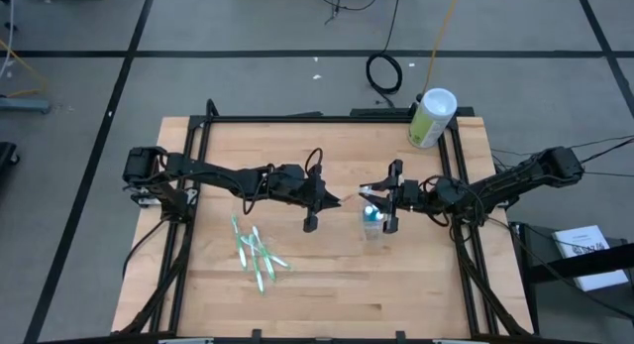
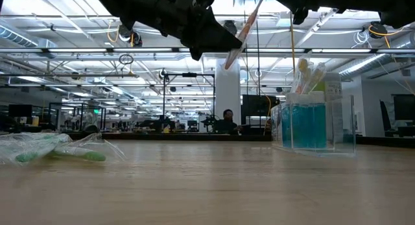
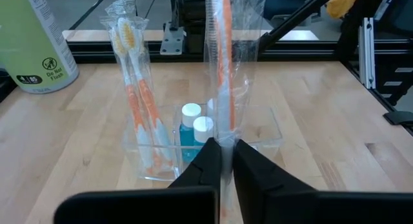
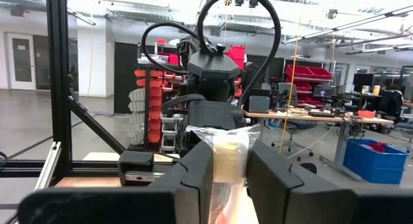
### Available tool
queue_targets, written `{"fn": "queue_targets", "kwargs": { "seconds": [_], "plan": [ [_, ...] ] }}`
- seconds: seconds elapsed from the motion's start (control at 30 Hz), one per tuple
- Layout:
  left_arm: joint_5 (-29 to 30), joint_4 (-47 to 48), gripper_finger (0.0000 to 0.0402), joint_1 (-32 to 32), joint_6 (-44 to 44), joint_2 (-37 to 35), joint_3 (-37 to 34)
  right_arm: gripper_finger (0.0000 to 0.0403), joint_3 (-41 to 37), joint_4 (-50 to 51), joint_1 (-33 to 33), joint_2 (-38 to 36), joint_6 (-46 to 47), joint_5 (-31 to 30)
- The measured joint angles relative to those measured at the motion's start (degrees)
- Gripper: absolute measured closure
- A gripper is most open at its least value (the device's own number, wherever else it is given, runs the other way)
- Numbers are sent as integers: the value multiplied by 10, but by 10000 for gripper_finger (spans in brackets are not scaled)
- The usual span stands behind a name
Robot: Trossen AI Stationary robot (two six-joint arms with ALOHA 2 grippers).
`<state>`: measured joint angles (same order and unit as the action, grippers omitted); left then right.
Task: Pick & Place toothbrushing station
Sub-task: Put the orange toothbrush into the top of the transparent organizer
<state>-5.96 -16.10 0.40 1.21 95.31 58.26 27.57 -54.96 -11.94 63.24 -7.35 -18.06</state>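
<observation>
A clear plastic cup (image 1: 371, 225) stands on the table right of centre, shown in the low view (image 2: 318, 124). It holds blue white-capped bottles (image 3: 191, 121) and wrapped orange toothbrushes (image 3: 132, 82) standing upright. My left gripper (image 3: 226, 162) is shut on a wrapped orange toothbrush (image 3: 222, 69), held in the air just left of the cup (image 2: 243, 30). My right gripper (image 4: 229, 169) faces it from the right, shut on the same toothbrush's wrapped other end (image 4: 226, 156). Several wrapped green toothbrushes (image 1: 258, 255) lie flat on the table at the near left. My left gripper pinches the toothbrush's wrapped handle (image 3: 224, 143) between its two fingers, coming at a downward slant from the table's left. The brush rises from the fingers on a slant, clear of the table and the cup. My right gripper has the clear wrapper around the pale brush head (image 4: 227, 161) between its two fingers, one on each side. It comes from the table's right, facing my left arm. That end is up in the air, above the cup.
A pale-green canister with a white lid (image 1: 431, 116) stands at the table's far right corner. A black metal frame (image 1: 327, 118) runs round the table's edges. The bare wood between the loose toothbrushes and the cup (image 1: 317, 265) is free.
</observation>
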Motion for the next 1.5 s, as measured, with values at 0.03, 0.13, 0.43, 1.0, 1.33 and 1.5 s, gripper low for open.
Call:
{"fn": "queue_targets", "kwargs": {
  "seconds": [0.03, 0.13, 0.43, 1.0, 1.33, 1.5],
  "plan": [
    [0, 0, 389, 0, 0, 0, 0, 329, 0, 0, 0, 0, 0, 0],
    [0, 0, 392, 0, 0, 0, 0, 328, 0, 0, 0, 0, 0, 0],
    [0, 0, 345, 0, 0, 0, 0, 329, 0, 2, 0, 0, 0, 0],
    [34, 11, 211, 0, -31, 0, 0, 330, 0, 3, 0, 0, 0, -1],
    [34, 13, 155, 0, -45, 0, 0, 330, 0, 3, 0, 0, 0, 0],
    [34, 13, 149, 0, -45, 0, 0, 330, 0, 3, 0, 0, 0, 0]
  ]
}}
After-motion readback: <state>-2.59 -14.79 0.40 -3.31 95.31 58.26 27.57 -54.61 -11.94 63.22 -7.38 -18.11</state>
